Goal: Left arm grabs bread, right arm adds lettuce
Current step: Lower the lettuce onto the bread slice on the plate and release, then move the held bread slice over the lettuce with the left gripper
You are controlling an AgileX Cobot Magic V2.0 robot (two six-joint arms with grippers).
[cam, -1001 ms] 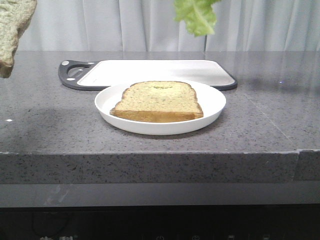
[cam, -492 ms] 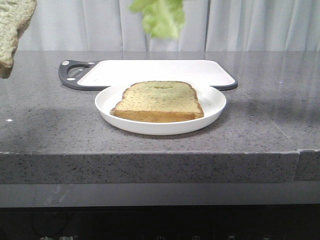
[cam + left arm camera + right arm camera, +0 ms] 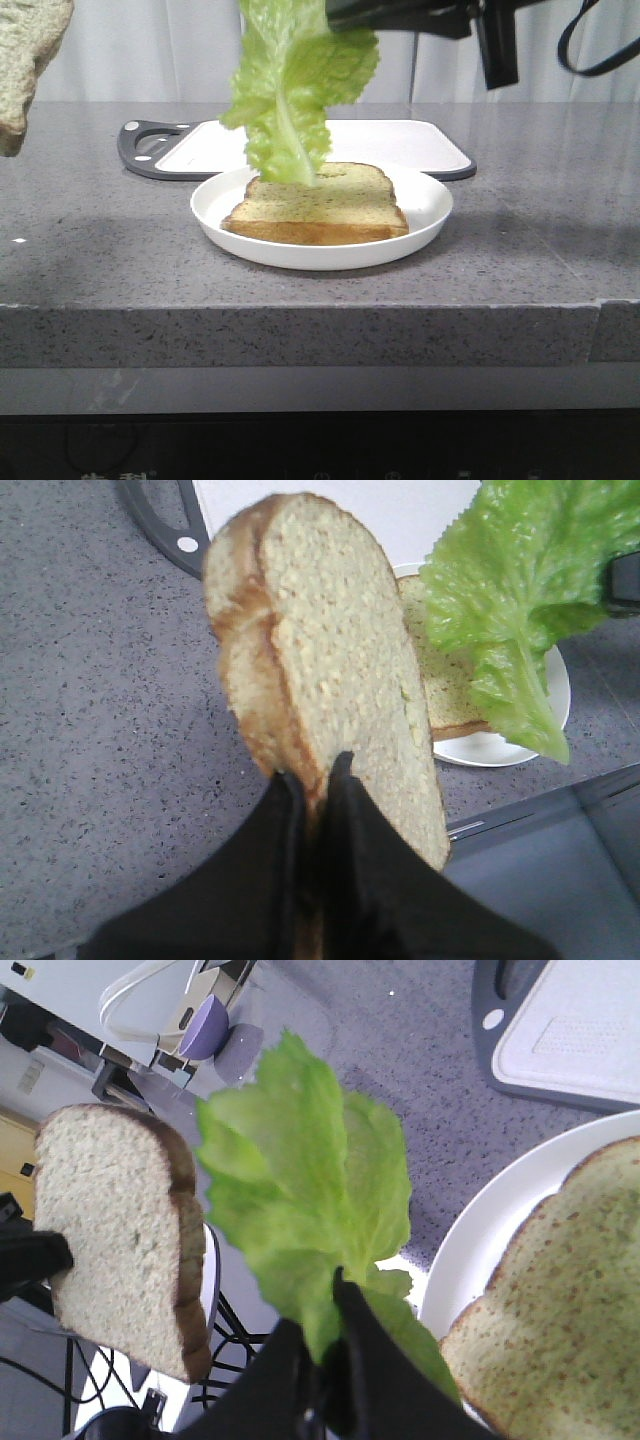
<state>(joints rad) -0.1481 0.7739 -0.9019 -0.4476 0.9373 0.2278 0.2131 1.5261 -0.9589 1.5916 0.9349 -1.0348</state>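
- My right gripper (image 3: pixel 335 1305) is pinched shut on the lettuce (image 3: pixel 290 90), which hangs at frame centre over the toast on the plate (image 3: pixel 320 205).
- The leaf looks light, floppy and easily torn; holding its leafy edge suits it.
- My left gripper (image 3: pixel 312 780) clamps the bread (image 3: pixel 320 670), upper left, by its crust.

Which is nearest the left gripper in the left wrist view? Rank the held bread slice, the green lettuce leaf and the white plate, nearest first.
From the left gripper:
1. The thick tan bread slice, pinched in the gripper itself.
2. The ruffled green lettuce leaf, hanging off to one side of the slice.
3. The round white plate, on the grey counter beneath the leaf.
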